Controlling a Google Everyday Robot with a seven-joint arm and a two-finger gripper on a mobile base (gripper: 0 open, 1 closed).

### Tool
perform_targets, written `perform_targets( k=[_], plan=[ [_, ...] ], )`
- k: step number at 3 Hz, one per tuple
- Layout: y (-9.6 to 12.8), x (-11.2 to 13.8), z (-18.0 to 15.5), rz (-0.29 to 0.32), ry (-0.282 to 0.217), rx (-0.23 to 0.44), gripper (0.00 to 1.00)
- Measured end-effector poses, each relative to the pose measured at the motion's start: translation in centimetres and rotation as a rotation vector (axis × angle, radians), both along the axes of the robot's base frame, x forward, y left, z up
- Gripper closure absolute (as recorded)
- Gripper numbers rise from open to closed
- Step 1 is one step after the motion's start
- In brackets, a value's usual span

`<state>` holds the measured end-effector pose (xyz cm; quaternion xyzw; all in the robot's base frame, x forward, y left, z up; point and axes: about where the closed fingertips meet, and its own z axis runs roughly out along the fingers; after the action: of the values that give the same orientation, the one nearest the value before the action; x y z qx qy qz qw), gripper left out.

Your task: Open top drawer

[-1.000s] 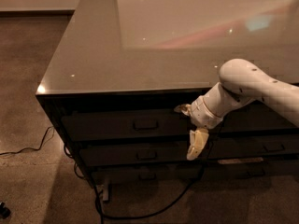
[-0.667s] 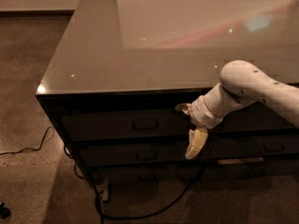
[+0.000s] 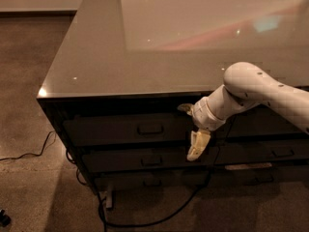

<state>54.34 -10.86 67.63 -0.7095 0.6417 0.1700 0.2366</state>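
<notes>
The top drawer (image 3: pixel 111 129) is a wide dark front just under the cabinet's glossy top, with a small loop handle (image 3: pixel 150 128) at its centre. Its front sits flush with the cabinet. My gripper (image 3: pixel 190 128) hangs in front of the drawer's right end, to the right of the handle and apart from it. It is open and empty, with one cream fingertip (image 3: pixel 184 108) up near the countertop edge and the other (image 3: pixel 197 146) down over the drawer below. My white arm (image 3: pixel 260 88) comes in from the right.
Two lower dark drawers (image 3: pixel 120 159) with like handles sit below. A second drawer column (image 3: pixel 270 151) lies to the right, behind my arm. The glossy countertop (image 3: pixel 145 42) overhangs them. Black cables (image 3: pixel 145 221) trail on the floor at the cabinet's foot.
</notes>
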Motion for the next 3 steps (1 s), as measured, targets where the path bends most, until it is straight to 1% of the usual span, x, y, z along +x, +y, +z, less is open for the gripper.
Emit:
perform_targets(
  k=[3],
  plan=[
    [2.8, 0.4, -3.0, 0.051, 0.035, 0.013, 0.00]
  ],
)
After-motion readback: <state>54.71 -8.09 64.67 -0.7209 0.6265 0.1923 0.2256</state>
